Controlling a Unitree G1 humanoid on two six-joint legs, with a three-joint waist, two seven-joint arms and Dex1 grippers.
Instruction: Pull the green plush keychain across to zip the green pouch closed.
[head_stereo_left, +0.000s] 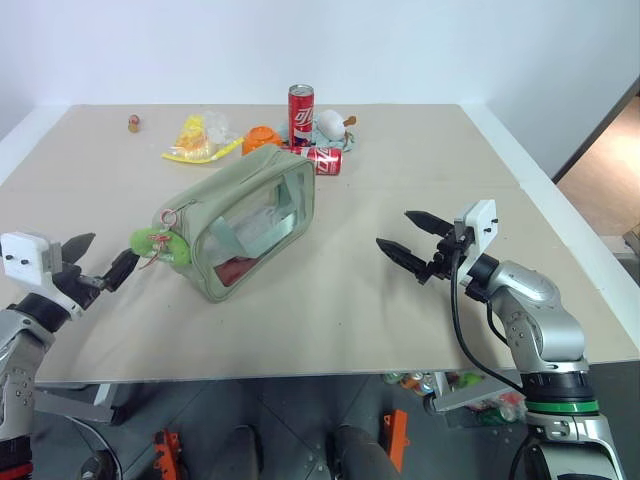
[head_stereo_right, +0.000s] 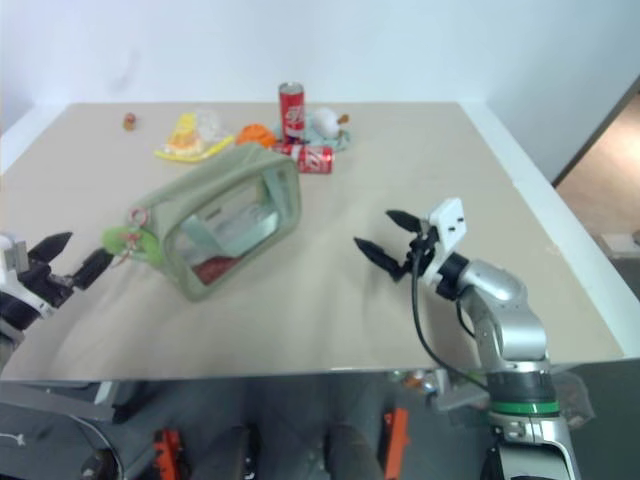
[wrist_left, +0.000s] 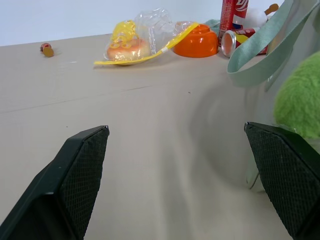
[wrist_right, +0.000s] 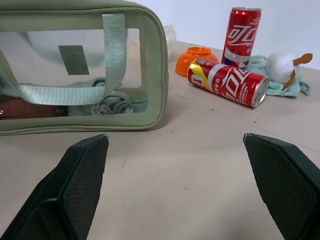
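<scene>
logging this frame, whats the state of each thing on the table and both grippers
green pouch: on its side, contents visible through the clear window
green plush keychain: lying at the pouch's near end, ungrasped
left gripper: open, beside the keychain
right gripper: open, empty
standing cola can: upright
second cola can: lying flat
orange bowl: upside down

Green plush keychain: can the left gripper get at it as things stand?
Probably yes. The left gripper is open just beside the green plush keychain, which hangs off the pouch end facing it, nothing between.

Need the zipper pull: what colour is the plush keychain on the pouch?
Bright lime green plush keychain, clearest in the left eye view.
</scene>
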